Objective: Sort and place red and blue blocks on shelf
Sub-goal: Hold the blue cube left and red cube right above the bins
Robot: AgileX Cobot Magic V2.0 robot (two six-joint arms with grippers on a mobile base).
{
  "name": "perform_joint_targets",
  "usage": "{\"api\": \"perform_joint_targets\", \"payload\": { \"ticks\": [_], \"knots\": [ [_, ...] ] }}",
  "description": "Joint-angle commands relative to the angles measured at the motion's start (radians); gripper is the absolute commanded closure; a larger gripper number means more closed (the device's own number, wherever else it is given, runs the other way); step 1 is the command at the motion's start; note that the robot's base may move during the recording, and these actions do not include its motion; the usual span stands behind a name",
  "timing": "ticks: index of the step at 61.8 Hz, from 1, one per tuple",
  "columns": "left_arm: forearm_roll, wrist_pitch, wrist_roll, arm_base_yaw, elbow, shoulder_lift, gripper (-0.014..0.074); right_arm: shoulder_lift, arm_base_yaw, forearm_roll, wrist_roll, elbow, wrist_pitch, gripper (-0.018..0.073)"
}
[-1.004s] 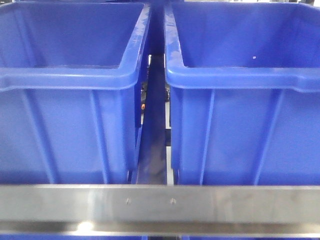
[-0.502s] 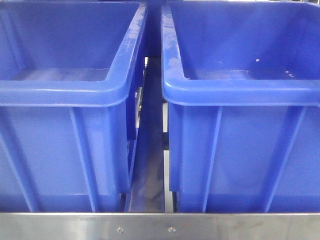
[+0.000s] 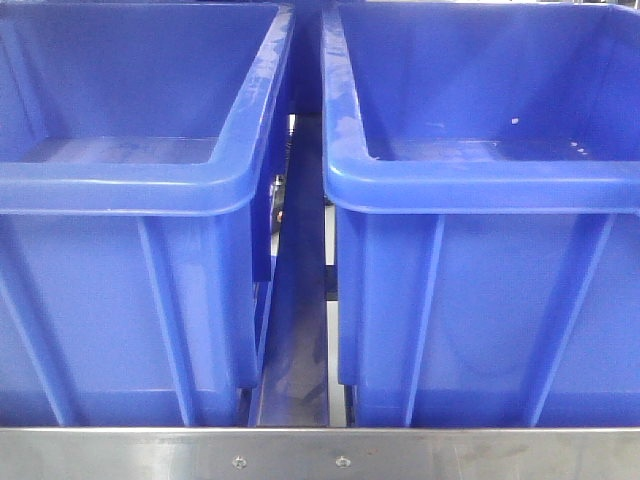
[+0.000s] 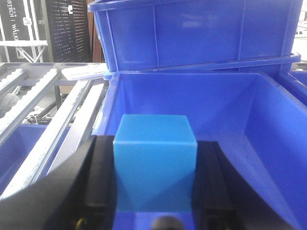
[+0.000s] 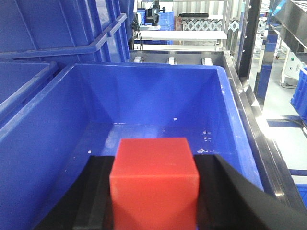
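The left tool (image 4: 154,184) is clamping the blue block (image 4: 154,163) between its two black pads, closed to the block's width, and is hanging over the open mouth of a large blue bin (image 4: 192,105) with a second bin (image 4: 201,33) stacked just beyond it. The right tool (image 5: 153,196) is doing the same with the red block (image 5: 153,184), its pads pressing on the left and right faces, above the far-right bin (image 5: 158,96), whose floor is showing bare apart from a few pale specks. In the front view neither tool nor block is appearing, only the left bin (image 3: 130,185) and right bin (image 3: 480,185) sitting side by side on the shelf (image 3: 320,455) behind its bolted steel rail. Both blocks are looking light, rigid and matte, so the pads are probably gripping without slip and little squeeze is being needed; opposite flat faces, taken near the middle, are the natural hold, and that is where each tool is sitting. Being cubes, they are offering no long axis: each is sitting square in its tool, one flat face looking back toward the wrist camera, the opposite face pointing toward the bin's far wall, top face roughly level. Released from here, each is likely to be bouncing a little on the hard plastic floor, harmlessly.
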Motion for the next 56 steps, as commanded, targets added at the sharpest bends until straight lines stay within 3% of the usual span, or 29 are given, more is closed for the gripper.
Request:
{"api": "perform_joint_targets", "payload": {
  "ticks": [1,56],
  "knots": [
    [-0.004,-0.084,-0.006,0.001,-0.03,0.017,0.0472,0.006,-0.006,0.001,-0.008,-0.026,-0.086,0.051],
    [-0.009,-0.058,-0.006,0.001,-0.03,0.017,0.0471,0.006,-0.001,0.028,-0.007,-0.032,-0.093,0.051]
  ]
}}
